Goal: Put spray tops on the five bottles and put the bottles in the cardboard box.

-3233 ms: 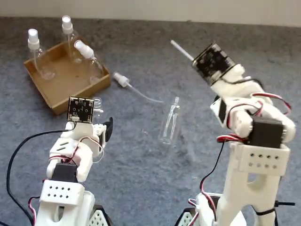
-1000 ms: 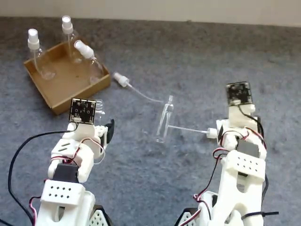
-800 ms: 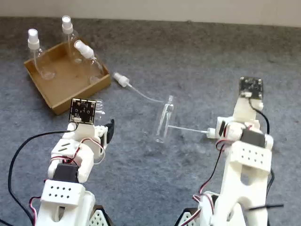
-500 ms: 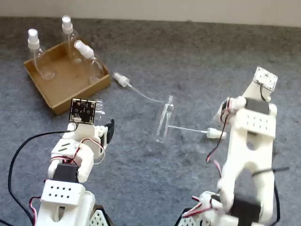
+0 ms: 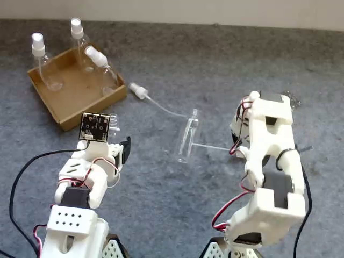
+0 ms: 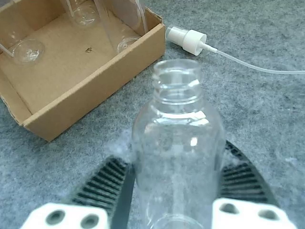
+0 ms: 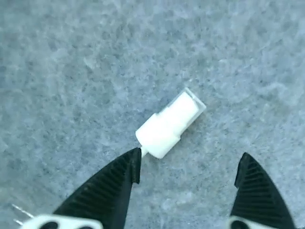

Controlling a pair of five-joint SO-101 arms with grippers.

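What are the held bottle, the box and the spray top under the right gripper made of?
The bottle looks like clear glossy plastic: see-through, bright highlights. The box is matte brown cardboard, raw-edged. The spray top seems smooth white plastic, opaque and moulded.

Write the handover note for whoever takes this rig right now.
Left gripper: shut on an uncapped bottle near the cardboard box.
Right gripper: open, above a loose spray top on the carpet.
Done: three capped bottles are in the box.
To do: cap the held bottle and the lying bottle, using also the second spray top beside the box; box both.
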